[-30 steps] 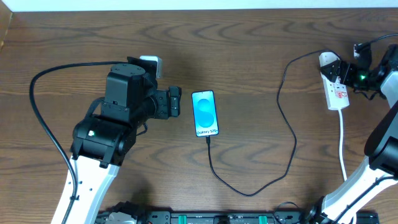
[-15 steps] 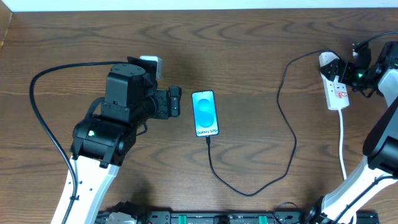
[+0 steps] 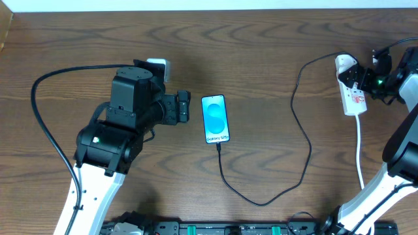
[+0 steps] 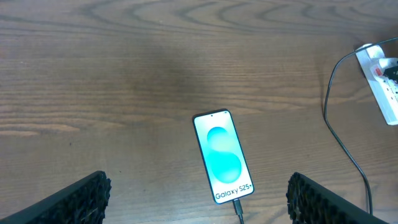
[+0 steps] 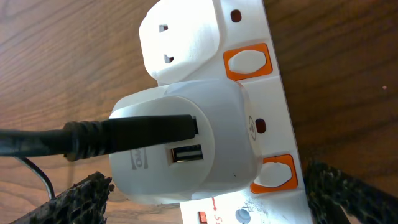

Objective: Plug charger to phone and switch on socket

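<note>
Socket [image 3: 353, 99] step in hand; log starts at the right gripper [image 5: 208, 177], which hangs over the upper end of the white strip at the upper right of the overhead frame. Its jaws are spread wide and hold nothing, with one finger [image 5: 84, 196] to each side of the white adapter [image 5: 186, 146] in the wrist view. Against the overhead frames from a second and half a second back, the only change is here: the gripper has shifted very slightly over the strip, a small correction, not a press. Strip, cords and everything else lie where they were. Reading: fine alignment on a switch, switching not yet done. Two orange rockers show on the strip's edge. The lower rocker [image 5: 277, 172] sits just beside the adapter and is probably the one wanted; the upper rocker [image 5: 247, 62] is beside an empty white socket [image 5: 180, 37]. On or off cannot be told for either. Charger [image 3: 304, 140] leaves the adapter's side and loops down the middle right of the overhead frame. Its tip [image 3: 219, 145] meets the lower edge of the phone [image 3: 215, 119], centre of frame, screen lit, so the plugging half looks finished. Left gripper [image 3: 185, 106] is parked just left of the phone, not touching, jaws wide and empty, unmoved across all three overhead frames.
</note>
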You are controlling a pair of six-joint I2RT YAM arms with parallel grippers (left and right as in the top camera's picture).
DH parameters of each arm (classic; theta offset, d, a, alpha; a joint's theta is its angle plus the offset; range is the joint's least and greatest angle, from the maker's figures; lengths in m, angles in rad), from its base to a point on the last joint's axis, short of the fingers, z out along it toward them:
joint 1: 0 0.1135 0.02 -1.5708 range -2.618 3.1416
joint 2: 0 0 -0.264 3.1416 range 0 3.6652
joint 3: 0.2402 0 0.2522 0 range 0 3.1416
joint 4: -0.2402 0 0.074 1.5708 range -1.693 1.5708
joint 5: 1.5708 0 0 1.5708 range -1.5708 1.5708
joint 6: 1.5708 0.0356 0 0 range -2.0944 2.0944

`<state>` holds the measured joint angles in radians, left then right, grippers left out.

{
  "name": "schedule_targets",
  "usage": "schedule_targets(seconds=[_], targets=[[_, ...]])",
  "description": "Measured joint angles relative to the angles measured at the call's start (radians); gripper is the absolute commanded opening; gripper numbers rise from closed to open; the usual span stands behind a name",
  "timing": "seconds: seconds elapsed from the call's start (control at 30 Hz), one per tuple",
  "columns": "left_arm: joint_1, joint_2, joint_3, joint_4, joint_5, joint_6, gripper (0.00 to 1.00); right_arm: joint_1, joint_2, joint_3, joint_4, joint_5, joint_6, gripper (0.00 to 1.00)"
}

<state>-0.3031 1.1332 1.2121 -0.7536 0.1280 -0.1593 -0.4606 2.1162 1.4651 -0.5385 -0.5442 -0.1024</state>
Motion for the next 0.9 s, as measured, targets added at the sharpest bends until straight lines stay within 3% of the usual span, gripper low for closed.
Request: schedule_targets(seconds=[0.9], targets=[[0.0, 0.0, 0.0, 0.0, 0.0, 0.0, 0.91, 0.001, 0.005, 0.06, -0.089, -0.033, -0.032, 0.98]])
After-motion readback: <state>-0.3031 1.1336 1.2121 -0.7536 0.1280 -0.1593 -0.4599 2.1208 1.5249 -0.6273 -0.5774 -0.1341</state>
